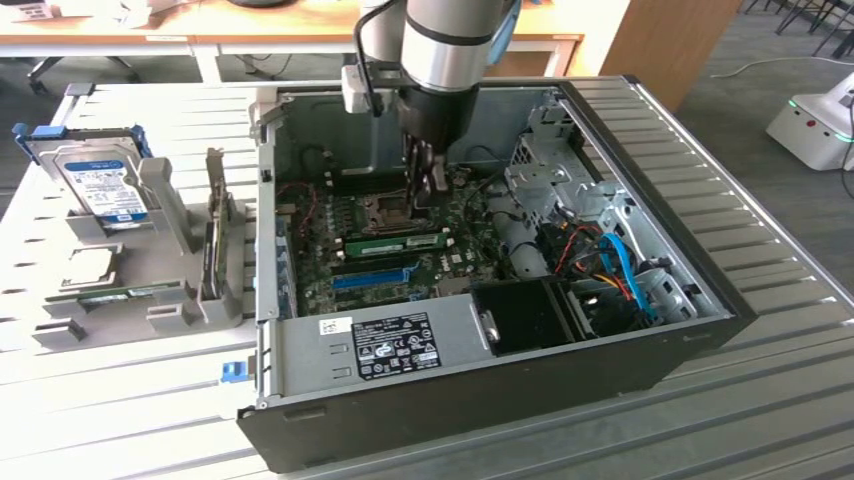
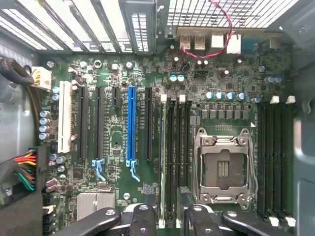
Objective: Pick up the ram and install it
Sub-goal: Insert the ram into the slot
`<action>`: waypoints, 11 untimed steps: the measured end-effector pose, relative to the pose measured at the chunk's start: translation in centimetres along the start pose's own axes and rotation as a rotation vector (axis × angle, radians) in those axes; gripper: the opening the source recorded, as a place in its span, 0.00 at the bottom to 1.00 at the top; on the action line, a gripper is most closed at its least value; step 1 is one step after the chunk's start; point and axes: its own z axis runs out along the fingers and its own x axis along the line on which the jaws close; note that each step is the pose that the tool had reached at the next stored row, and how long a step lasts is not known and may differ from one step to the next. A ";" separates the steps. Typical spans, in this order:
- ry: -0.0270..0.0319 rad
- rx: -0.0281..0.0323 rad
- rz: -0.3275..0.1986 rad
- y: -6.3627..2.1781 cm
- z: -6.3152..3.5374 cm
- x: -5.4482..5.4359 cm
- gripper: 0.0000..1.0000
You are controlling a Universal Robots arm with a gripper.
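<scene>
Surface (image 1: 747, 420): slatted, grey, carrying the open computer case (image 1: 441, 400).
Arm (image 1: 447, 50): reaches down into the case over the motherboard (image 2: 118, 78).
End effector (image 1: 430, 197): released, jaws spread, gripping nothing, above the memory slots.
Ram (image 1: 396, 243): green stick standing on edge in a slot between the blue slot (image 1: 371, 278) and the processor socket (image 2: 224, 164), clear of the end effector.

Arm (image 1: 447, 40): thick cylindrical link with a brushed silver-grey shell and a pale blue cap (image 1: 502, 38) at its edge on the exterior view's right. Black wrist section (image 1: 430, 120) below the silver. Small light grey box (image 1: 356, 90) mounted at the wrist, and a thin black cable (image 1: 360, 35) alongside the link. Tool (image 1: 430, 190): dark and narrow. Up close, fingers (image 2: 142, 223) are matte black rounded bars, jointed with bright round pivot pins (image 2: 143, 207).
</scene>
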 end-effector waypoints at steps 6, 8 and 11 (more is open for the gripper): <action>0.0000 -0.0002 0.000 0.05 -1.16 0.0 0.31; 0.0000 -0.0002 0.000 0.06 -1.58 0.0 0.31; -0.0001 -0.0001 0.000 0.09 -2.19 0.0 0.31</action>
